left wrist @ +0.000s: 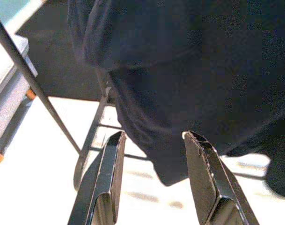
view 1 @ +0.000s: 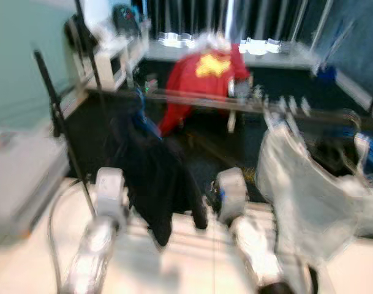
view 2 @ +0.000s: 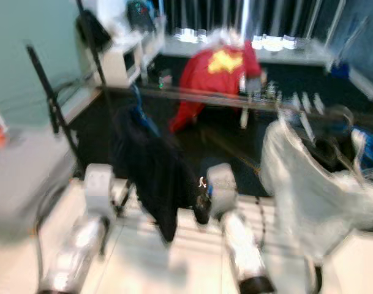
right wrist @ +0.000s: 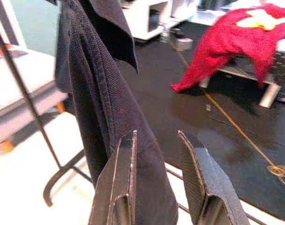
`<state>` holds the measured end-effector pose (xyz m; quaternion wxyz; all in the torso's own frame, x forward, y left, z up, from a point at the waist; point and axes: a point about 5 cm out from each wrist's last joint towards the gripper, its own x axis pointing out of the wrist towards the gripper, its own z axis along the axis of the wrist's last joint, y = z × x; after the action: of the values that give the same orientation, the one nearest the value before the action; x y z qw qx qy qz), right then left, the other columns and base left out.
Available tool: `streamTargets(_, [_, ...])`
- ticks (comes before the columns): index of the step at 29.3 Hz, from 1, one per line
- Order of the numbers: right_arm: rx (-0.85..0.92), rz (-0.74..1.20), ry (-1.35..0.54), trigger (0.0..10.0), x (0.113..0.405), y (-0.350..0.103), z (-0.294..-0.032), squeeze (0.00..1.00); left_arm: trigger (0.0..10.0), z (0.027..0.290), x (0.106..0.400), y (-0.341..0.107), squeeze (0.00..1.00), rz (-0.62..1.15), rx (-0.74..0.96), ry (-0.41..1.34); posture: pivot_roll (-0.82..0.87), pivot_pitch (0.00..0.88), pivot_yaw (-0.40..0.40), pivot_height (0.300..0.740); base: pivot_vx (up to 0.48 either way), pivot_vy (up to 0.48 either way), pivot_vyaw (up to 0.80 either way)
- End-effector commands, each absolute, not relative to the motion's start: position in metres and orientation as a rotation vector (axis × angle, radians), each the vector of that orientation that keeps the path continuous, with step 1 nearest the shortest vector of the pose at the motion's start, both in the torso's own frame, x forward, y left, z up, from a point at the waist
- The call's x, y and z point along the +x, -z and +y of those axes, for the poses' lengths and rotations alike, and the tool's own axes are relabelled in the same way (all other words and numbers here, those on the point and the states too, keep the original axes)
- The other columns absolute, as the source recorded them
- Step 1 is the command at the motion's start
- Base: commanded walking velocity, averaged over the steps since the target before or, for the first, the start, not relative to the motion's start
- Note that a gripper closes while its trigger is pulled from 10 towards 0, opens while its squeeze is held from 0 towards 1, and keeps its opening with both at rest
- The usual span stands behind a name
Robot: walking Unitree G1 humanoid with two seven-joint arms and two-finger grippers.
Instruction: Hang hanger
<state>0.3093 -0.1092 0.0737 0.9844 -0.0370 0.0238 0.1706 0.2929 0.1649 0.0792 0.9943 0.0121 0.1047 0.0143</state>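
Both eye views motion-blurred; hanger under the dark garment (view 1: 152,177) hidden.

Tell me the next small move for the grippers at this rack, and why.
Probably hold both arms steady until the view settles. The head views are blurred. The dark garment already hangs on the rack rail, and the left gripper and right gripper sit low before its hem with jaws apart, holding nothing. No hanger can be made out clearly enough to reach for.
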Motion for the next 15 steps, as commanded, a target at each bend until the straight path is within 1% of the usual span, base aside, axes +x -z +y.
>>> streamTargets(1, [-0.076, 0.053, -0.323, 10.0, 0.3096, -0.0734, -0.1153, 0.00, 10.0, 0.1634, 0.2921, -0.0775, 0.00, 0.218, 0.032, -0.024, 0.03, 0.000, -0.017, 0.740, 0.000, -0.472, 0.00])
streamTargets(9, [-0.064, 0.036, -0.293, 10.0, 0.3098, -0.0756, -0.1193, 0.00, 10.0, 0.1640, 0.2907, -0.0760, 0.00, 0.230, 0.033, -0.029, 0.03, 0.000, -0.017, 0.740, 0.000, -0.475, 0.00])
streamTargets(12, [-0.063, 0.035, -0.293, 10.0, 0.3095, -0.0756, -0.1192, 0.00, 10.0, 0.1657, 0.2905, -0.0716, 0.00, 0.276, 0.000, -0.051, 0.03, 0.000, -0.016, 0.740, 0.000, 0.000, 0.00])
streamTargets(15, [-0.063, 0.035, -0.293, 10.0, 0.3094, -0.0756, -0.1188, 0.00, 10.0, 0.1663, 0.2904, -0.0695, 0.00, 0.291, -0.015, -0.056, 0.03, 0.000, -0.016, 0.740, 0.000, 0.480, 0.00])
